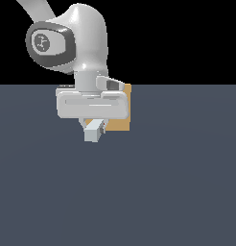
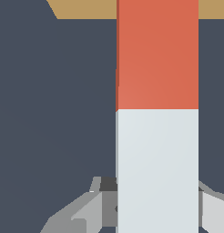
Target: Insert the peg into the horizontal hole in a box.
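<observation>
The peg (image 2: 157, 113) is a long square bar that lies level, with my gripper (image 2: 157, 200) shut on its whitish grey half. Its orange-red half (image 2: 157, 54) points at the tan box (image 2: 82, 9) and reaches that block's edge in the wrist view. In the exterior view the peg's whitish end (image 1: 93, 130) faces the camera below my gripper (image 1: 94, 126). The box (image 1: 121, 117) stands just behind the hand, mostly covered by it. The hole is hidden. A grey finger (image 2: 82, 214) shows on either side of the peg.
The dark blue-grey floor (image 1: 177, 182) spreads out around the box and the arm. The arm's large white wrist (image 1: 81, 43) rises above the hand and covers the box's upper part in the exterior view.
</observation>
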{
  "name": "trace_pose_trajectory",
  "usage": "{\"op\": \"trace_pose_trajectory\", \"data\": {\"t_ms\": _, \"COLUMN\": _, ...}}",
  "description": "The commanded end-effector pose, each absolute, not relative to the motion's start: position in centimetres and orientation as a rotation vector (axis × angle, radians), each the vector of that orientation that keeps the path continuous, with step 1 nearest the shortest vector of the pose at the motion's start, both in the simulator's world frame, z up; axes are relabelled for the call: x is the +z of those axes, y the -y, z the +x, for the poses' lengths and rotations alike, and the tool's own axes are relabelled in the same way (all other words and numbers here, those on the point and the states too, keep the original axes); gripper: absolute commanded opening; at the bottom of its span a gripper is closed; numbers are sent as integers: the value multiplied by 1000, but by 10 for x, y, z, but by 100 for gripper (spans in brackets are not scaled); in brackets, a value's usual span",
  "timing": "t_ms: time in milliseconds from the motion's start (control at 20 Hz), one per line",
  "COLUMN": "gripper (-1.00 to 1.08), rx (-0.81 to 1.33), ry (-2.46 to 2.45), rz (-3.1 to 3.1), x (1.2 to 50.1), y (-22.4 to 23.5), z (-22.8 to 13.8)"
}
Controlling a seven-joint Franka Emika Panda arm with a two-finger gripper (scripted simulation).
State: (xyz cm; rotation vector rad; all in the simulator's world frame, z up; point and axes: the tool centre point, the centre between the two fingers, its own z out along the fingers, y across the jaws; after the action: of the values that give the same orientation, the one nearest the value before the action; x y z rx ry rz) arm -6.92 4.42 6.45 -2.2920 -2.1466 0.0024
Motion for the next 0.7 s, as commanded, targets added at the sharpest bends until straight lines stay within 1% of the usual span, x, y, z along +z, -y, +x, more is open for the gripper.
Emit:
{"op": "trace_pose_trajectory", "data": {"t_ms": 0, "gripper": -100, "rx": 0, "ry": 2145, "rz": -2296, "x": 66, "y": -45, "z": -68}}
{"op": "trace_pose_trajectory", "data": {"t_ms": 650, "gripper": -100, "rx": 0, "ry": 2145, "rz": -2295, "x": 65, "y": -51, "z": -67}}
